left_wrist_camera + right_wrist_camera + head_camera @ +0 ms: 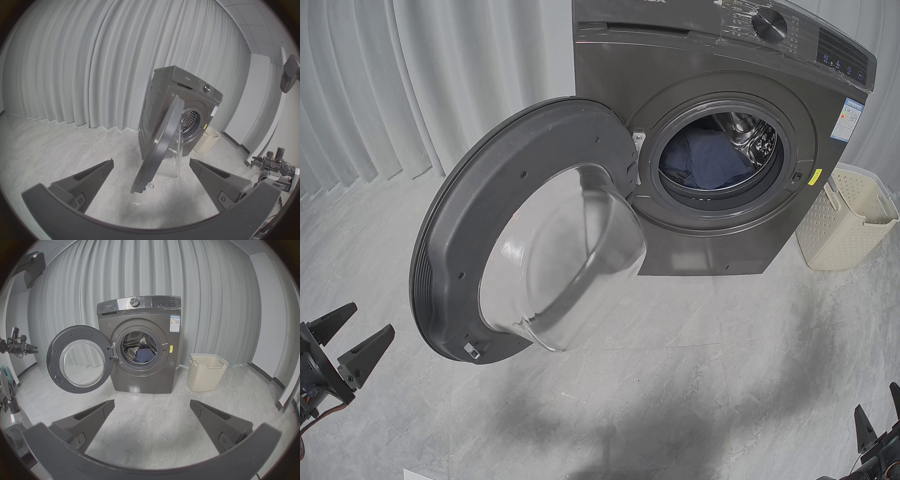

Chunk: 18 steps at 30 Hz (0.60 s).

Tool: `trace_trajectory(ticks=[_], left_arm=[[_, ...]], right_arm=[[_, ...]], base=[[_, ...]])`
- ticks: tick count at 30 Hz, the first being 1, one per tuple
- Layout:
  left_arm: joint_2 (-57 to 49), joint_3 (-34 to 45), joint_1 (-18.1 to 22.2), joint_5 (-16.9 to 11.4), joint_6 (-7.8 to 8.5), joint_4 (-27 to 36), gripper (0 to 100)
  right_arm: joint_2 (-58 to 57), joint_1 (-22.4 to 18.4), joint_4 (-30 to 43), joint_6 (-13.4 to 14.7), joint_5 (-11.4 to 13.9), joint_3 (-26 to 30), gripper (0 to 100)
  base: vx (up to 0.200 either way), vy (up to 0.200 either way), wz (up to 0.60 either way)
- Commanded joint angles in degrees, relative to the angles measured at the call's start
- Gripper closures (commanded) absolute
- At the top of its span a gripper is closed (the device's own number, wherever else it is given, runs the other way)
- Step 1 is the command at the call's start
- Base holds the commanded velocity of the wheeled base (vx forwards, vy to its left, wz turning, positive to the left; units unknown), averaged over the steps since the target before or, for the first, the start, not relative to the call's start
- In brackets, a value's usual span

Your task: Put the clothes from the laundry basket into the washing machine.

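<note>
Pincer work first: the left pincer (372, 317) hangs low at the near left, released and spread wide above the grey marbled floor (706, 375). The right pincer (875, 400) sits low at the near right, likewise released and gripping nothing. Both are well apart from the washing machine (700, 250), which stands farther off in front of a pale pleated curtain (394, 81). Its round door (487, 187) stands fully open toward the left, hinged at the left of the opening, its clear glass bowl (562, 262) bulging into the room. The door's lower rim is near the left pincer but not touching it. Inside the steel drum (759, 134) lies dark blue clothing (709, 164), bunched low in the opening. A cream perforated laundry basket (844, 231) stands upright on the floor, just beside the machine's right side.
</note>
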<state>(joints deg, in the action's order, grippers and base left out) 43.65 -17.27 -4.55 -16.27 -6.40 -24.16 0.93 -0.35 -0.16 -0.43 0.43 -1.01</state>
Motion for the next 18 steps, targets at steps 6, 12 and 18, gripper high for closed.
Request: trace_trajectory(ticks=[6, 12, 18], left_arm=[[12.42, -0.66, -3.19, -2.53, 0.25, -5.37, 0], [17.17, -2.59, -7.32, -2.62, -0.19, -9.15, 0], [19.10, -5.14, -11.27, -2.71, -0.46, -9.32, 0]], right_arm=[[-0.31, 0.00, -0.02, -0.01, 0.01, 1.01, 0], [-0.31, 0.00, -0.02, -0.01, 0.01, 1.01, 0], [-0.31, 0.00, -0.02, -0.01, 0.01, 1.01, 0]], base=[[0.000, 0.000, 0.00], [0.000, 0.000, 0.00], [0.000, 0.000, 0.00]])
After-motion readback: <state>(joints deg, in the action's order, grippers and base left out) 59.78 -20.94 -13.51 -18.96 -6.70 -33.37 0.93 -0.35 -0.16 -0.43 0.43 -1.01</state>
